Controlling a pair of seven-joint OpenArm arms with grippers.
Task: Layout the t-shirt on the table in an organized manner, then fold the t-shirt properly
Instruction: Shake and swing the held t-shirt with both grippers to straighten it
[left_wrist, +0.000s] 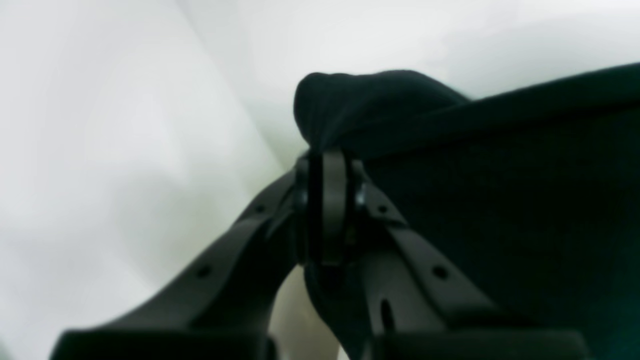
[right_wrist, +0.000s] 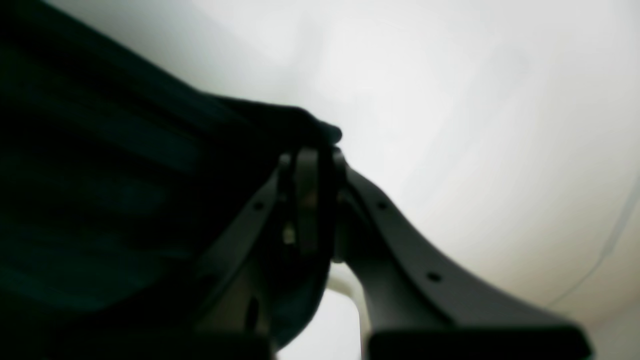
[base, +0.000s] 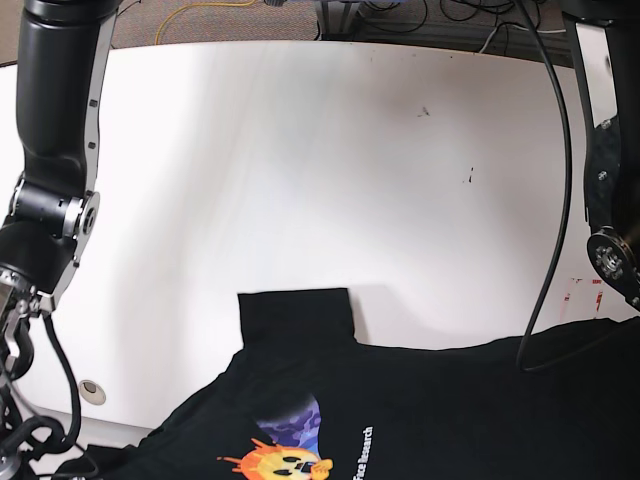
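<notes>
Both pincers pinch black cloth: the left gripper (left_wrist: 327, 165) and right gripper (right_wrist: 312, 160) each clamp the t-shirt (base: 400, 400), lifted at the table's (base: 300, 150) near edge. Thin bites; a tug could slip one corner, crumpling the layout.

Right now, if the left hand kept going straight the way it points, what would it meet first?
The left hand is shut on a bunched edge of the t-shirt, so cloth is already at its tips. Beyond that fold only the white table shows, though blur hides the depth.
</notes>
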